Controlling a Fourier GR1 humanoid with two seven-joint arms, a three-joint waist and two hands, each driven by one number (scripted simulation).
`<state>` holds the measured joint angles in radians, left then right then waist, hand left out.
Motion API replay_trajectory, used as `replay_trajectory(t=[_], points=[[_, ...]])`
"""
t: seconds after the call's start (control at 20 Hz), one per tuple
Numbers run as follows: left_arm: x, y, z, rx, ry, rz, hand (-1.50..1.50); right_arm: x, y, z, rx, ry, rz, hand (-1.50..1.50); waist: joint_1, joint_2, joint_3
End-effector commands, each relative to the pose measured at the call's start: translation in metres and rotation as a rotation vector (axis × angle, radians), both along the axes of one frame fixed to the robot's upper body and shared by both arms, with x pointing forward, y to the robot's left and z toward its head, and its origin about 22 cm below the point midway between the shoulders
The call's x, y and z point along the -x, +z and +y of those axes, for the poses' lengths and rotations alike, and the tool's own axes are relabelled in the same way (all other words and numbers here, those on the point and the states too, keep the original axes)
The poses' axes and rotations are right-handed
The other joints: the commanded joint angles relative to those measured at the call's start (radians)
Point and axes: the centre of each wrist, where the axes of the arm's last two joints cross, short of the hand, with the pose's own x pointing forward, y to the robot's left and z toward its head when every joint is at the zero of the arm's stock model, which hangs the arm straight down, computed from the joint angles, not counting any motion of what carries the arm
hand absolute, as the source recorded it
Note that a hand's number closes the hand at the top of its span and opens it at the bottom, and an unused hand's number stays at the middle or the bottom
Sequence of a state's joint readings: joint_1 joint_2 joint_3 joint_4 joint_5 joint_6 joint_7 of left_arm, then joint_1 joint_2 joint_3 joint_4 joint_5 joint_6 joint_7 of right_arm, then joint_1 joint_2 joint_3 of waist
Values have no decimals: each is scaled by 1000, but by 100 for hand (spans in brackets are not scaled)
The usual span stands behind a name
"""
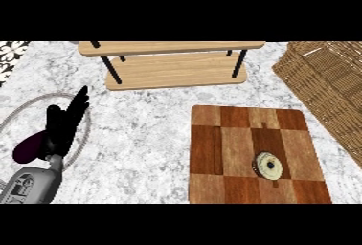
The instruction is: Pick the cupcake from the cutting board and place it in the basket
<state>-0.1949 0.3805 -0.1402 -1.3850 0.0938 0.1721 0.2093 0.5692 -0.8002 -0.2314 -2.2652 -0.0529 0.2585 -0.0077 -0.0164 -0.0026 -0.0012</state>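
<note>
The cupcake, pale cream on top with a dark wrapper, sits on the checkered wooden cutting board, toward the board's lower right. The woven wicker basket stands at the right edge of the head view, just beyond the board's right side. My left hand is at the left, far from the cupcake, with its fingers straight and pointing up and nothing in it. My right hand does not show.
A low wooden shelf rack with black legs stands at the back centre. Under my left hand lies a grey-rimmed plate, and a dark purple object shows beside the wrist.
</note>
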Motion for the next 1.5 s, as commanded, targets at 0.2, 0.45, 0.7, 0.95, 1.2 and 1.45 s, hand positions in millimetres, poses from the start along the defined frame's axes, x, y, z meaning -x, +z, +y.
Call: replay_trajectory(t=[0.2, 0.45, 0.7, 0.95, 1.2, 1.45], points=[[-20, -7, -15, -6, -3, 3, 0, -3, -27, -13, -9, -100, -60, -150, 6, 4, 1], [-7, -15, 9, -10, -1, -15, 0, -10, -35, 10, -6, -141, -77, -150, 13, 3, 1], [3, 1, -4, -6, -10, -2, 0, -19, -56, 33, -31, -119, -50, -150, 16, 2, 1], [-18, -6, -13, 13, -23, 0, 0, -34, -75, 37, -27, -108, -28, -150, 11, 3, 1], [-6, -5, -26, -11, -14, -7, 0, -29, -89, 40, -6, -109, -47, -150, 11, 2, 1], [-17, 2, 3, -19, -11, -14, 0, -37, -113, 69, -8, -75, -54, -150, 11, 2, 1]])
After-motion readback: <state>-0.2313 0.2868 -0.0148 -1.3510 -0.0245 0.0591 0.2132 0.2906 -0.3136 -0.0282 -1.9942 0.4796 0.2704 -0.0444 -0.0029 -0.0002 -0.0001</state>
